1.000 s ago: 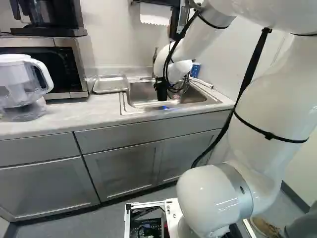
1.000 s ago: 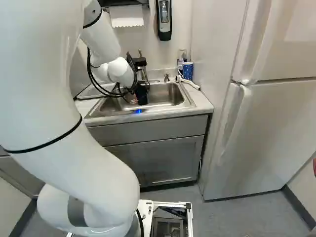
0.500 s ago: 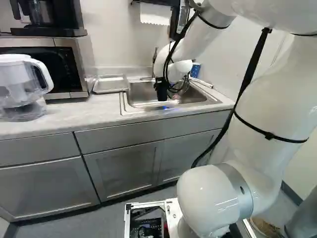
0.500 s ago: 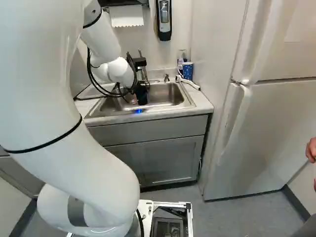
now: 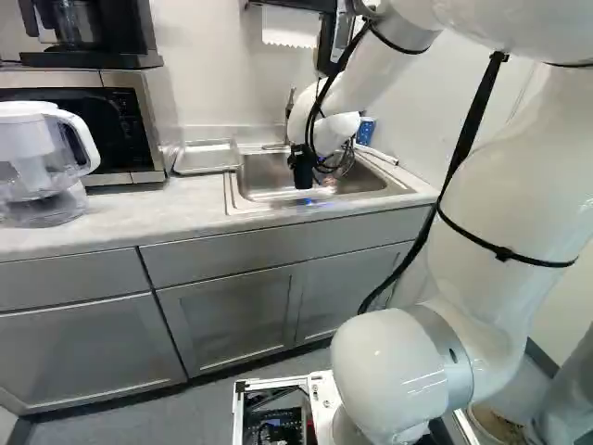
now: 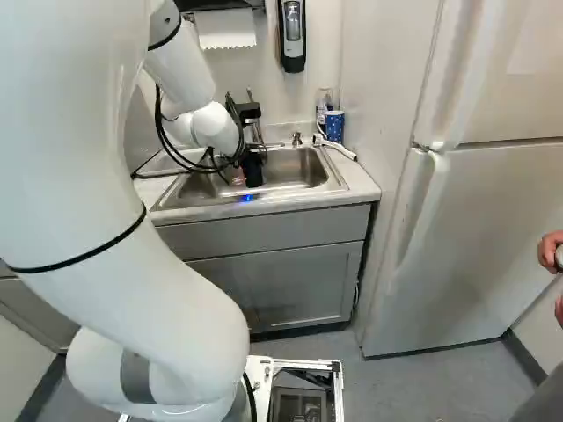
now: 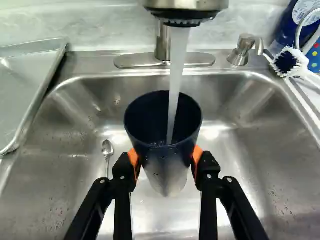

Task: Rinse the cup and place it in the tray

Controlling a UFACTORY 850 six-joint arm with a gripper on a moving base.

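Note:
In the left base view my black gripper [image 5: 302,159] hangs over the sink [image 5: 371,196]. Seen from the wrist, the gripper [image 7: 165,162] is shut on a dark blue cup [image 7: 162,167], an orange pad pressing on each side. The cup stands mouth up, held over the basin. A stream of water [image 7: 176,80] falls from the faucet [image 7: 185,6] into its mouth. The metal tray [image 7: 25,75] lies beside the sink; the left base view shows the same tray [image 5: 206,170] between sink and microwave.
A spoon [image 7: 107,149] lies in the basin. Soap pump [image 7: 241,51], brush [image 7: 290,62] and blue patterned cup [image 6: 334,126] line the sink's far corner. A water pitcher [image 5: 42,158] and microwave [image 5: 130,116] occupy the counter. A fridge [image 6: 475,237] stands alongside.
Arm, base and gripper hold their place. A person's hands have come into the right edge of the right base view, one holding a small object.

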